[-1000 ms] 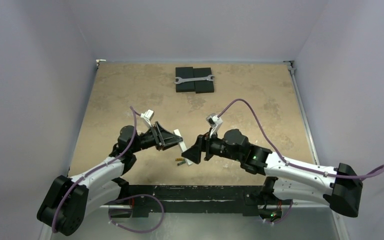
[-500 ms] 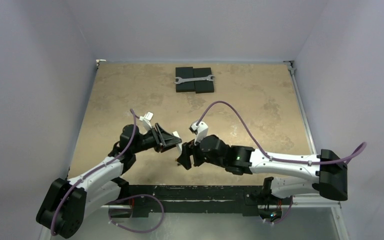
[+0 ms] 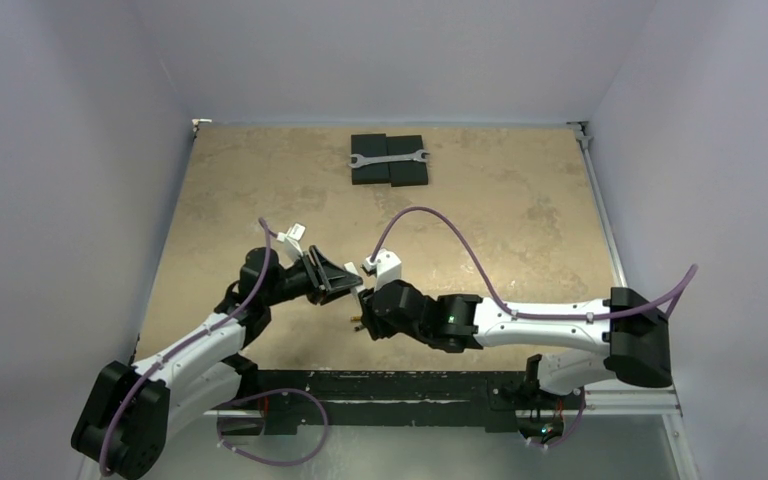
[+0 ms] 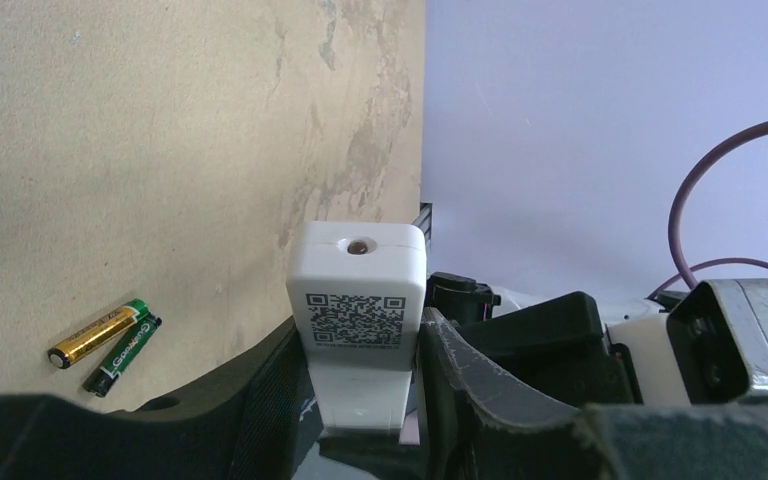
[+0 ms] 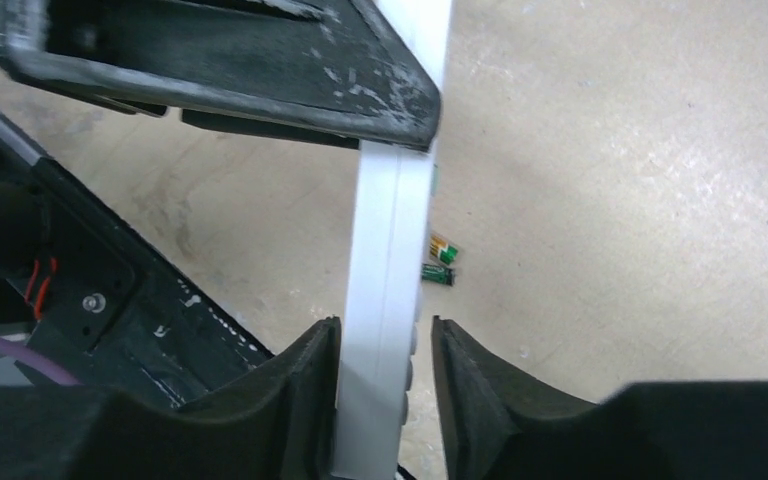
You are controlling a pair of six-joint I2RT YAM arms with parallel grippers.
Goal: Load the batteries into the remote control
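Observation:
My left gripper (image 3: 348, 287) is shut on the white remote control (image 4: 360, 290), which is held above the table with its QR-code end sticking out past the fingers. My right gripper (image 5: 385, 340) is open, with its jaws on either side of the remote (image 5: 390, 290). One finger is against the remote and a gap is left at the other. The gold battery (image 4: 95, 335) and the dark green battery (image 4: 125, 348) lie side by side on the table below. In the right wrist view they (image 5: 440, 260) show just beside the remote. In the top view my right gripper (image 3: 367, 305) mostly hides them.
Two black blocks (image 3: 390, 172) with a silver wrench (image 3: 388, 158) across them sit at the far middle of the table. The black front rail (image 3: 380, 385) runs just below the grippers. Grey walls close in the table on three sides.
My right arm has swung left and in, and its open jaws have come round the remote held by my left gripper. The left arm has barely moved.

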